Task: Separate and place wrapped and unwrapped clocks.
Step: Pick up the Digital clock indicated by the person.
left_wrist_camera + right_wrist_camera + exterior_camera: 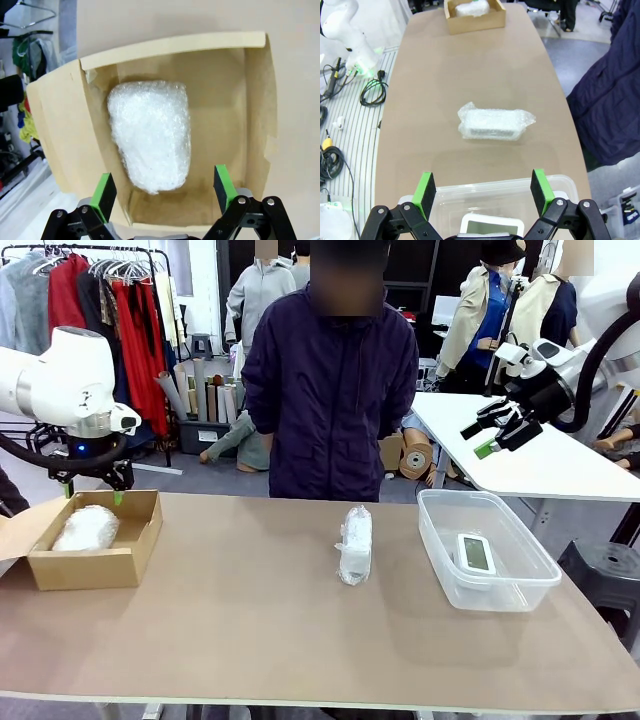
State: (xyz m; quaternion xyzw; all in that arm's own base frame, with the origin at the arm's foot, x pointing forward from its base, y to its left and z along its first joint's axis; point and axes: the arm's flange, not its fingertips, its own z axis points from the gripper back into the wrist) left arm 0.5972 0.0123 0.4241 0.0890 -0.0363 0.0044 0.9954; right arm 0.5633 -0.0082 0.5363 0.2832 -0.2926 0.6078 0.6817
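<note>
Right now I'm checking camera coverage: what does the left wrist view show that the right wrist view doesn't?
Left wrist: the open left gripper over the cardboard box, inside walls visible. Right wrist: the open right gripper facing the clear tub holding the bare clock, the loose bundle on the table, a person's sleeve. Shared: the box with the wrapped bundle inside.

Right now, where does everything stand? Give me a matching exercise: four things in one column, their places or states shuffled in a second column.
1. bare clock
2. wrapped bundle in front of the person
3. left gripper
4. right gripper

A. lying on the bare table
B. open, above the cardboard box
C. inside the clear tub
D. open, raised high near the tub

Pairs: 1-C, 2-A, 3-B, 4-D.
</note>
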